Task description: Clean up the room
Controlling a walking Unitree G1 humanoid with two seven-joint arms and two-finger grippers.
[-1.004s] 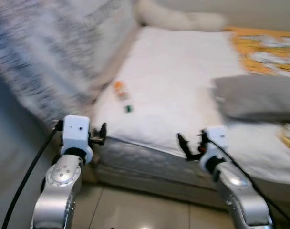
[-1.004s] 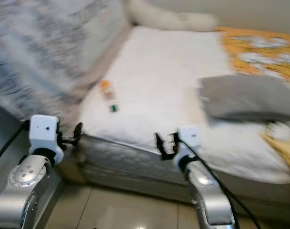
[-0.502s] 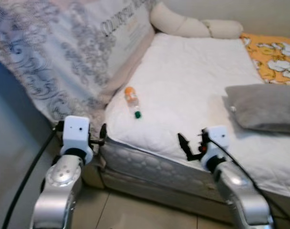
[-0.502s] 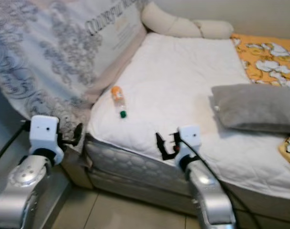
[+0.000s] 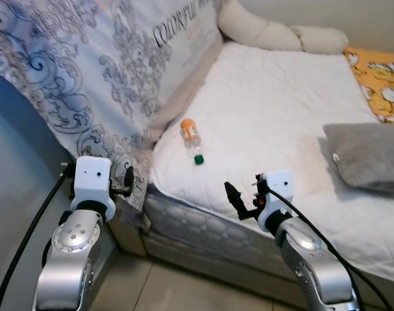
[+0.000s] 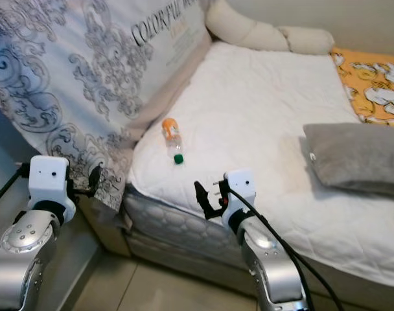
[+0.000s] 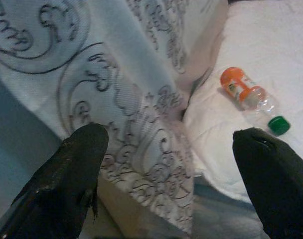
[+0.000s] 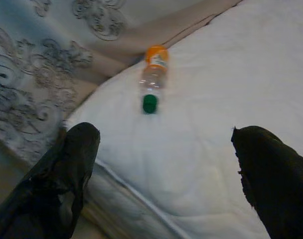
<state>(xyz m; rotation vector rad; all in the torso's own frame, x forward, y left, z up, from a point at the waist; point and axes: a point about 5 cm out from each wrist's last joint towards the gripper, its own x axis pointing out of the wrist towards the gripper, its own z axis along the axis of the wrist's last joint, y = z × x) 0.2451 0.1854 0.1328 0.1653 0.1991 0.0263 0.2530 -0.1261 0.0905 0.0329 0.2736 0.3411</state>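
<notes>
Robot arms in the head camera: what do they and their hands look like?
Both arms are silver metal with rounded joints. Each wrist carries a white boxy module, and a black cable trails down along each arm. The left hand and right hand each have two long black fingers.

"colorful" printed on patterned bedspread (image 5: 119, 78), smaller lines beneath unreadable

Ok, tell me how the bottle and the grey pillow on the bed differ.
The bottle is small, clear plastic with an orange label and green cap; the grey pillow is far larger, soft and plain grey. The bottle lies near the bed's left edge, the pillow toward its right side. Both rest on the white mattress cover.
</notes>
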